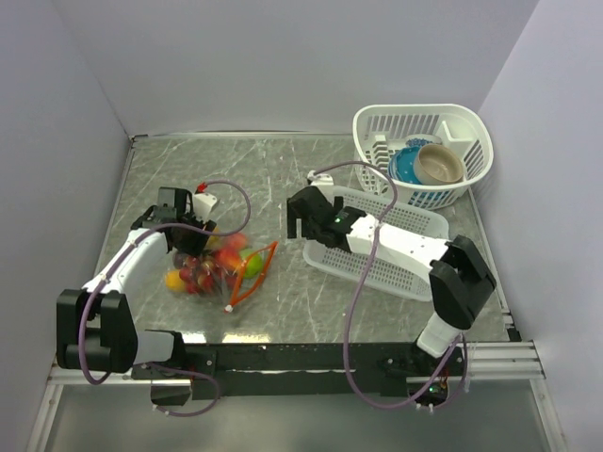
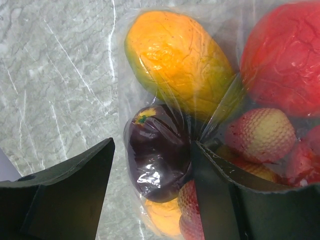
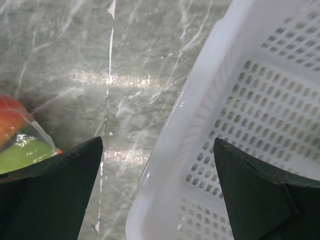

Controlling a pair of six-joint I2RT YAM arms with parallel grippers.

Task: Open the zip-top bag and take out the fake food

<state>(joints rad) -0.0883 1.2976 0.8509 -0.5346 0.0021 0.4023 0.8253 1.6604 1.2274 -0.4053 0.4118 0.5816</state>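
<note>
The zip-top bag point(image 1: 212, 268) lies on the table's left half with its orange-red zip strip point(image 1: 254, 273) towards the middle. The fake food point(image 1: 193, 275) is packed inside it. In the left wrist view an orange-yellow fruit point(image 2: 175, 60), a red one point(image 2: 285, 55) and a dark purple one point(image 2: 157, 155) press against the clear plastic. My left gripper point(image 2: 153, 145) is open and straddles the bag's end. Its right finger point(image 2: 215, 190) touches the bag, while the left finger point(image 2: 75, 190) stands apart from it. My right gripper point(image 3: 158, 142) hangs open over the white tray's rim, holding nothing.
The white slotted tray point(image 1: 396, 254) lies under my right arm, right of the bag. A corner of the bag point(image 3: 25, 140) shows at the left of the right wrist view. A white basket point(image 1: 424, 141) at the back right holds a blue bowl point(image 1: 405, 165) and a beige bowl point(image 1: 440, 163).
</note>
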